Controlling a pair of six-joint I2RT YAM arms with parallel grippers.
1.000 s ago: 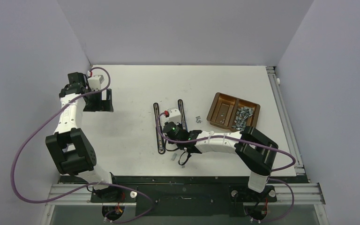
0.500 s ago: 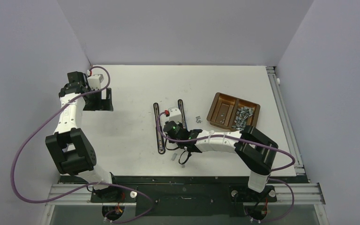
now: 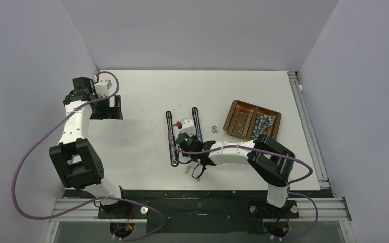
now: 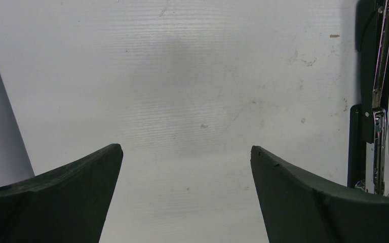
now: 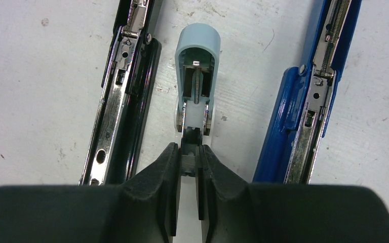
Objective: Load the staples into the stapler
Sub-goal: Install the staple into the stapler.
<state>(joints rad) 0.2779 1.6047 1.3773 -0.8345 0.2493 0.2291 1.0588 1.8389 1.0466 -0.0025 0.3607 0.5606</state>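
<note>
Three opened staplers lie side by side mid-table: a black one (image 5: pixel 126 96), a small pale blue-grey one (image 5: pixel 197 76) and a blue one (image 5: pixel 309 101). My right gripper (image 5: pixel 190 159) is shut on a short silver staple strip (image 5: pixel 189 164), held right at the near end of the small stapler's open channel. From above, the right gripper (image 3: pixel 188 149) covers the small stapler (image 3: pixel 186 123). My left gripper (image 4: pixel 186 152) hangs open over bare table at the far left (image 3: pixel 112 108), holding nothing.
A brown two-compartment tray (image 3: pixel 235 109) stands to the right, with several loose staple strips (image 3: pixel 261 124) in its right half. Loose strips lie on the table beside the staplers (image 3: pixel 214 129) and near the front (image 3: pixel 187 169). The left wrist view catches the black stapler (image 4: pixel 377 101) at its right edge.
The right arm's elbow has shifted a little to the left; its gripper stays shut at the small stapler. The left arm has not moved.
</note>
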